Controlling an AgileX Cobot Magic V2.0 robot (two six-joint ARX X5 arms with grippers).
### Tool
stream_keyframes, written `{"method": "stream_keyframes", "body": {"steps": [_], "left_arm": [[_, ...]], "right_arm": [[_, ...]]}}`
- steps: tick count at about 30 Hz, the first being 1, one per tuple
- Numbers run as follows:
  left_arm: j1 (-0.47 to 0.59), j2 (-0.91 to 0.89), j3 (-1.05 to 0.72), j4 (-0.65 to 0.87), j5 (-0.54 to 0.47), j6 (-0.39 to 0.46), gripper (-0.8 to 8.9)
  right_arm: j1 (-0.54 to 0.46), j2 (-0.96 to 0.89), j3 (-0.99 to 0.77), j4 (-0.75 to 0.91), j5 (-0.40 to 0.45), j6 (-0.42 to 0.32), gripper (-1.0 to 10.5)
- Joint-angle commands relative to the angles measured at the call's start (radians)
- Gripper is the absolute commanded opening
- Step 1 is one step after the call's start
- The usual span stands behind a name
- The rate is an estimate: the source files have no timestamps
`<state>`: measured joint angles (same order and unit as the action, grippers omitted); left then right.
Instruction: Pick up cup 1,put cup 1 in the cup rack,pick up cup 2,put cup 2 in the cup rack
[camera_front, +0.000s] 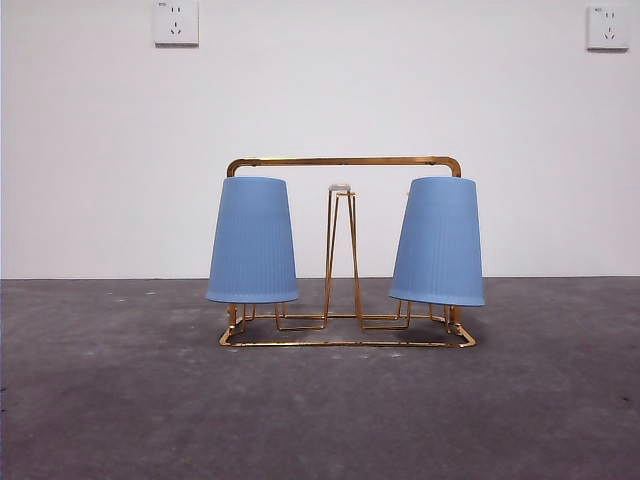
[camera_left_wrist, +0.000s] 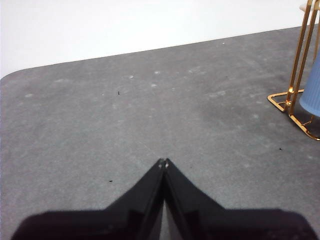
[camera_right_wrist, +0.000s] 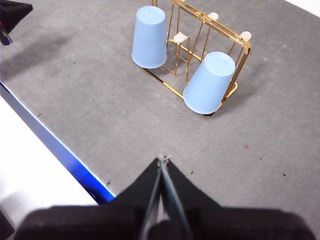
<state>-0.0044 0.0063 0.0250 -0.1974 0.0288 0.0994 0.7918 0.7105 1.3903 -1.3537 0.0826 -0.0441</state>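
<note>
The gold wire cup rack (camera_front: 345, 161) stands in the middle of the grey table, also seen in the right wrist view (camera_right_wrist: 235, 42) and at the edge of the left wrist view (camera_left_wrist: 295, 65). Two blue ribbed cups hang upside down on its pegs: one on the left (camera_front: 252, 240) (camera_right_wrist: 149, 37), one on the right (camera_front: 438, 240) (camera_right_wrist: 209, 81) (camera_left_wrist: 312, 92), tilted slightly. My left gripper (camera_left_wrist: 163, 162) is shut and empty, away from the rack. My right gripper (camera_right_wrist: 163, 159) is shut and empty, high above the table and back from the rack.
A bare pale-tipped peg (camera_front: 340, 187) stands at the rack's centre between the cups. The table's blue edge (camera_right_wrist: 55, 142) runs beside my right gripper. The other arm's dark tip (camera_right_wrist: 12, 15) shows at a corner. Wall sockets (camera_front: 176, 22) sit high on the white wall.
</note>
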Motion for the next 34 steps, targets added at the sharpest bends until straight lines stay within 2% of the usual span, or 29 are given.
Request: {"method": "stream_keyframes", "body": {"steps": [1, 23, 25, 28, 31, 34], "left_arm": [[0.004, -0.002, -0.009, 0.010, 0.001, -0.014, -0.03], [0.004, 0.016, -0.009, 0.010, 0.001, -0.014, -0.03], [0.004, 0.016, -0.009, 0.010, 0.001, -0.014, -0.03], [0.004, 0.016, -0.009, 0.010, 0.001, -0.014, -0.03], [0.004, 0.016, -0.009, 0.010, 0.001, -0.014, -0.03], [0.004, 0.016, -0.009, 0.010, 0.001, -0.014, -0.03]], "right_arm": [[0.000, 0.000, -0.003, -0.022, 0.004, 0.010, 0.0], [0.000, 0.000, -0.003, -0.022, 0.005, 0.010, 0.0], [-0.003, 0.000, -0.003, -0.014, 0.010, -0.019, 0.0], [-0.072, -0.021, -0.006, 0.051, 0.026, -0.101, 0.0], [-0.197, -0.053, -0.023, 0.204, -0.029, -0.117, 0.0], [-0.376, -0.096, -0.069, 0.372, -0.098, -0.119, 0.0]]}}
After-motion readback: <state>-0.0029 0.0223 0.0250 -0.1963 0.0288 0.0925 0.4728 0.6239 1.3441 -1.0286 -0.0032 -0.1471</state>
